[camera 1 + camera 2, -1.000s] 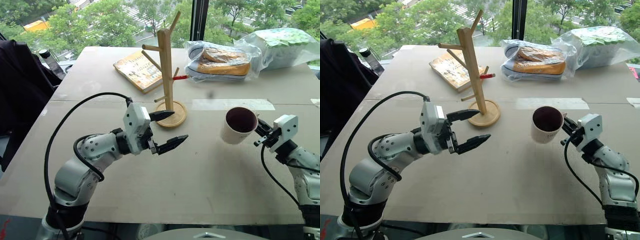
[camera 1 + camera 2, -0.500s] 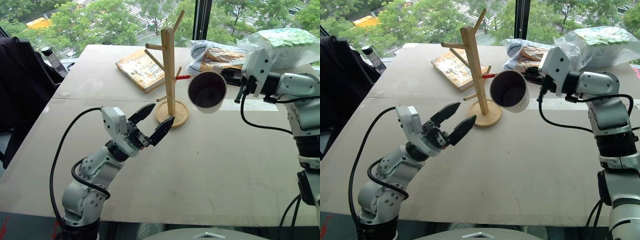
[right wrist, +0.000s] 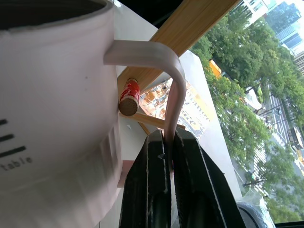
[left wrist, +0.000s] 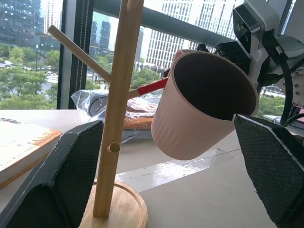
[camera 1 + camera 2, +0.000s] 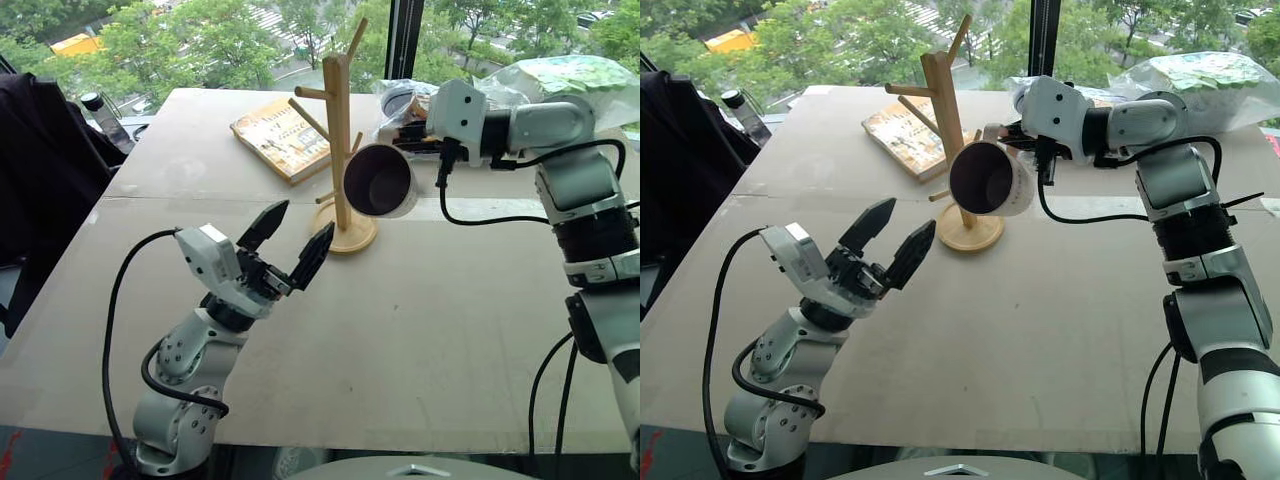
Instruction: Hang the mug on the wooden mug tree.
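The wooden mug tree (image 5: 335, 130) stands on its round base at the middle of the table. The white mug (image 5: 380, 182) with a dark inside hangs in the air just right of the post, tipped on its side with its mouth toward me. My right gripper (image 3: 169, 142) is shut on the mug's loop handle (image 3: 161, 52), and a red-tipped peg (image 3: 128, 97) lies close beside the handle. My left gripper (image 5: 306, 217) is open and empty, pointing up toward the tree from the near side; its fingers (image 4: 61, 175) frame the post and the mug.
A book (image 5: 280, 138) lies behind and to the left of the tree. Bagged shoes (image 5: 400, 100) and a plastic bag (image 5: 570, 80) sit at the back right. A dark jacket (image 5: 40, 180) hangs beyond the table's left edge.
My right gripper has carried the mug up and left from the table's right side to the tree's post. My left gripper has tilted upward and stayed open.
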